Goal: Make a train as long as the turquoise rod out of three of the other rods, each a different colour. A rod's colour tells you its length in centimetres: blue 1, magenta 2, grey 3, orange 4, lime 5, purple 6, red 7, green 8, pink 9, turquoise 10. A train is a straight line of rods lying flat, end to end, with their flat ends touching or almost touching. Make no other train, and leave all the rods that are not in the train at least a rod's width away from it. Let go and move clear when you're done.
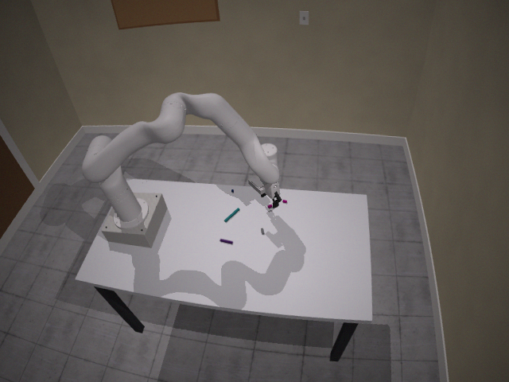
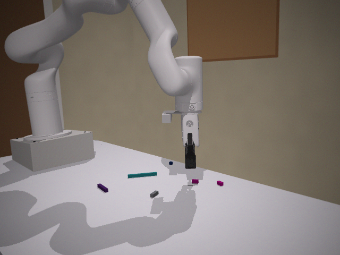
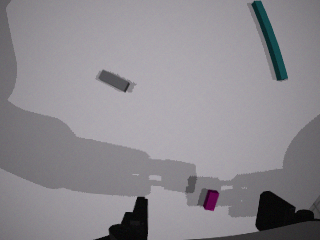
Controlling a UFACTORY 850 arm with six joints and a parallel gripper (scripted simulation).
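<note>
Now we hang our pincer [image 3: 206, 208] spread wide and empty above the magenta rod [image 3: 211, 199], fingers either side so we can close on it

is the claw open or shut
Open: the claw shows its two fingers set wide apart, nothing between them, above a magenta rod.

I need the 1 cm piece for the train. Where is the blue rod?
In the exterior view the blue rod lies near the table's far edge, just left of the open gripper and beyond the turquoise rod.
</note>
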